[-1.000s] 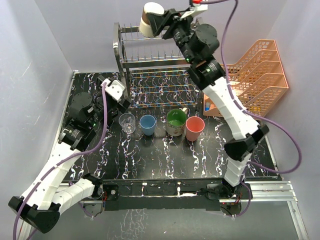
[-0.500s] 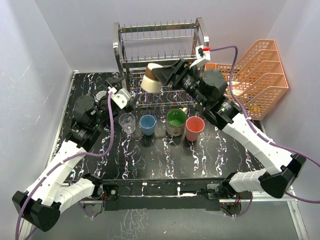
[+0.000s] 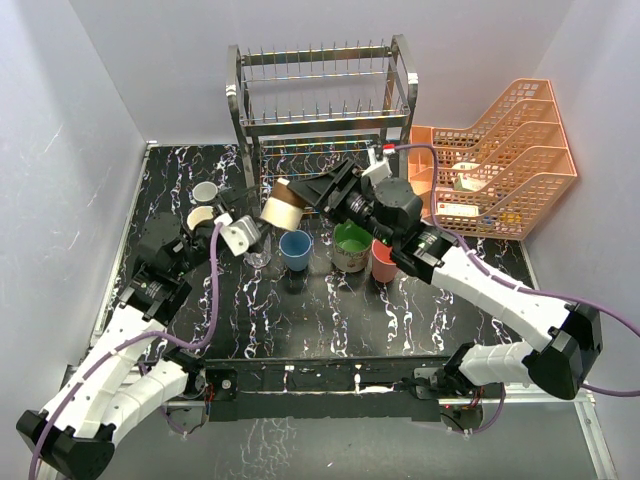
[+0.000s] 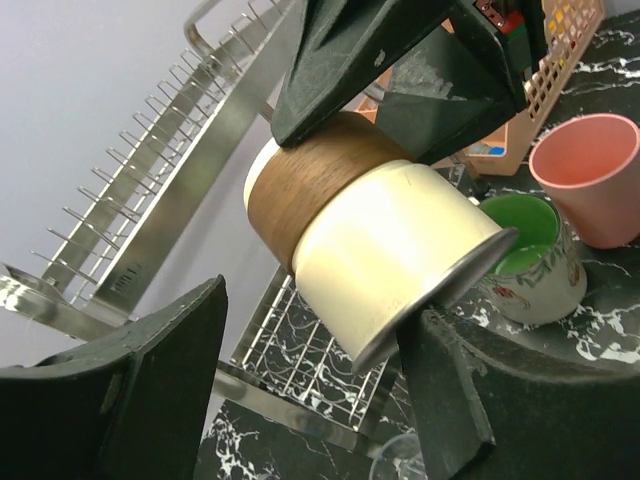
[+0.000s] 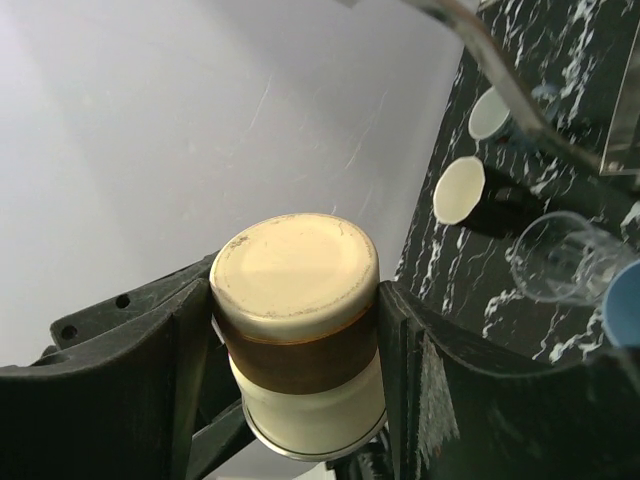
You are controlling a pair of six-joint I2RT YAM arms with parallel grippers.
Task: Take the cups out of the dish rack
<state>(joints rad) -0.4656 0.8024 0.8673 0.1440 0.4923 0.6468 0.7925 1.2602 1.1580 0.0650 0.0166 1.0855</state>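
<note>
My right gripper (image 3: 297,196) is shut on the brown-and-cream cup (image 3: 280,208) and holds it tilted in the air in front of the steel dish rack (image 3: 320,100). The right wrist view shows its jaws (image 5: 295,312) clamped on the cup's sides (image 5: 300,405). My left gripper (image 3: 246,234) is open just left of the cup. In the left wrist view the cup's rim (image 4: 400,260) lies between the spread fingers (image 4: 310,400), close to the right finger (image 4: 445,400). On the table stand a clear glass (image 3: 257,257), blue cup (image 3: 295,248), green-inside mug (image 3: 352,243), salmon-pink tumbler (image 3: 382,260), black mug (image 3: 201,218) and small white cup (image 3: 205,191).
Orange mesh stacked trays (image 3: 500,160) stand at the right, beside the rack. The rack's lower wire shelf (image 4: 310,350) lies just behind the held cup. The row of cups fills the table's middle, below both grippers.
My right arm has swung the brown-and-cream cup from above the rack's top down and left to the left gripper. My left gripper has drawn back a little toward the near side.
</note>
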